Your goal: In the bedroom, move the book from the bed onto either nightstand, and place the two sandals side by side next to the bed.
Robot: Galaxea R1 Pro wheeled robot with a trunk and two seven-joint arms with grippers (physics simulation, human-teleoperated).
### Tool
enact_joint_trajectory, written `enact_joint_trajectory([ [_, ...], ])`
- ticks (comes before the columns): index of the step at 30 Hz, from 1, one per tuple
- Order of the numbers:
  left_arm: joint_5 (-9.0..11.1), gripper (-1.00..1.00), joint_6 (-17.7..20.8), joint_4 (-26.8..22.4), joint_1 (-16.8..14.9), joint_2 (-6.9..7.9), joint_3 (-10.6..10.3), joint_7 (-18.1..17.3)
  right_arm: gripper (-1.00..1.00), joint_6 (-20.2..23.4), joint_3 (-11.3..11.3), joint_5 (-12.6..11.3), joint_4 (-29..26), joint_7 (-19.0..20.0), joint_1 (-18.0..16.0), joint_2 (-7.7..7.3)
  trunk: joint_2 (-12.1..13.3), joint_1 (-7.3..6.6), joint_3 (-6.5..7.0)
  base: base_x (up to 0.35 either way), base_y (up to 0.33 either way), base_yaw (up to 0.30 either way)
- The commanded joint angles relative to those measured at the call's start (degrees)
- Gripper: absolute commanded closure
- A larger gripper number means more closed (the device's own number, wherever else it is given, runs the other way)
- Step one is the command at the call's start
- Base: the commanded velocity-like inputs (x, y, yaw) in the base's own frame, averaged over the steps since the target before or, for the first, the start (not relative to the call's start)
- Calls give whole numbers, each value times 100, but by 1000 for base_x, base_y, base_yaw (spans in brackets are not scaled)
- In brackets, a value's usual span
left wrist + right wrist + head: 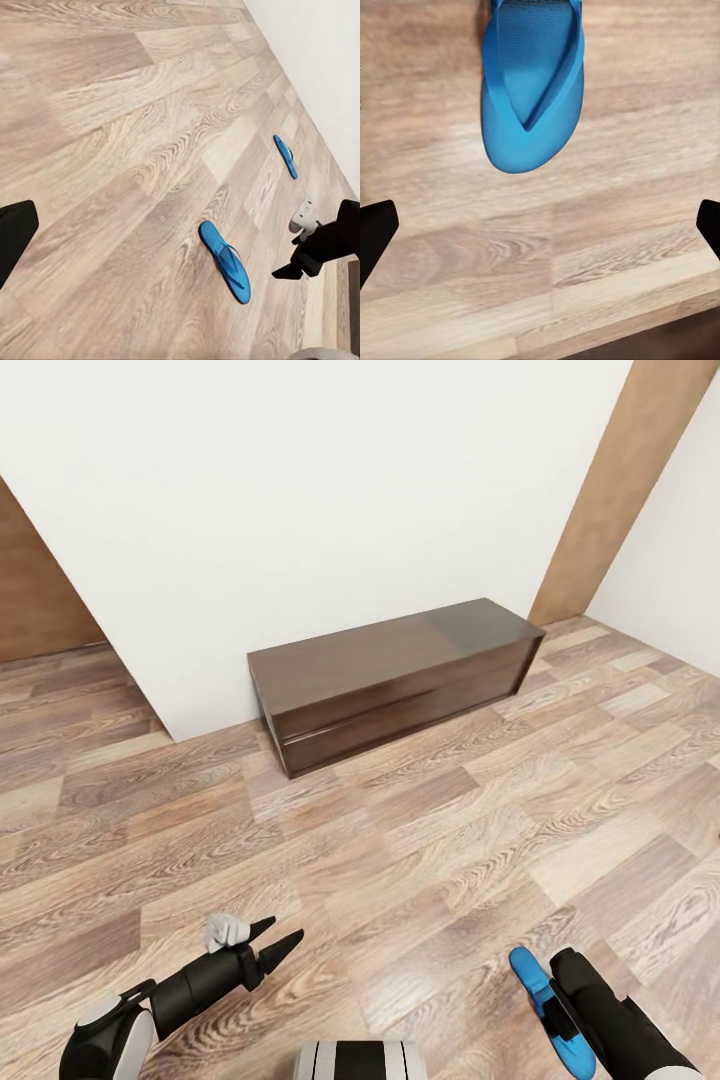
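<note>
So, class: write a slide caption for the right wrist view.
Open right tool above wood floor, blue sandal just ahead.

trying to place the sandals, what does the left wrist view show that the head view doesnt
Left wrist view alone: a second sandal lying farther off on the floor, near the white wall, well apart from the nearer one.

Head view alone: the whole long dark bench against the wall.

Both: the left hand, fingers apart and empty, the plank floor, the white wall, and what looks like the same near sandal lying on the floor close by the right hand, partly hidden behind that arm in the head view.
</note>
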Motion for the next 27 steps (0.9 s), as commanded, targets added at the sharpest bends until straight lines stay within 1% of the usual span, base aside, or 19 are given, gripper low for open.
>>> enact_joint_trajectory([
  [1, 24, -100, 48, 32, -3, -5, 12, -16, -100, 23, 21, 61, -7, 53, -4, 6, -2, -1, -4, 0, 0, 0],
  [3, 21, -100, 48, 64, -3, -5, 14, -13, -100, 23, 22, 61, -7, 53, -4, 25, -2, -1, -4, 0, 0, 0],
  [5, 22, -100, 48, 116, -3, -6, 12, -6, -100, 19, 18, 61, -7, 52, -2, 106, -2, -1, -4, 0, 0, 0],
  [7, 25, -100, 48, 125, -3, -6, 12, -7, -100, -14, 16, 61, -5, 52, -2, 133, -2, -1, -4, 0, 0, 0],
  [12, 15, -100, 61, 127, -3, -3, 22, -9, -100, -306, 14, 61, 12, 52, -1, 197, -2, -1, -4, 0, 0, 0],
  [14, 15, -100, 72, 114, -3, 0, 28, -17, -100, -349, 14, 61, 16, 52, -1, 201, -2, -1, -4, 0, 0, 0],
  [15, 17, -100, 76, 113, -3, 1, 54, -20, -100, -367, 14, 61, 17, 52, -1, 201, -2, -1, -4, 0, 0, 0],
  [17, 25, -100, 77, 119, -3, 1, 228, -22, -100, -386, 14, 61, 19, 52, -1, 205, -2, -1, -4, 0, 0, 0],
  [18, 25, -100, 76, 121, -3, -1, 272, -21, -100, -389, 14, 61, 19, 52, -1, 204, -2, -1, -4, 0, 0, 0],
  [19, 25, -100, 75, 123, -3, -4, 376, -18, -100, -395, 14, 61, 18, 52, -1, 202, -2, -1, -4, 0, 0, 0],
  [27, 29, -100, 72, 127, -3, -12, 451, -17, -100, -399, 14, 61, 13, 52, -1, 201, -2, -1, -4, 0, 0, 0],
])
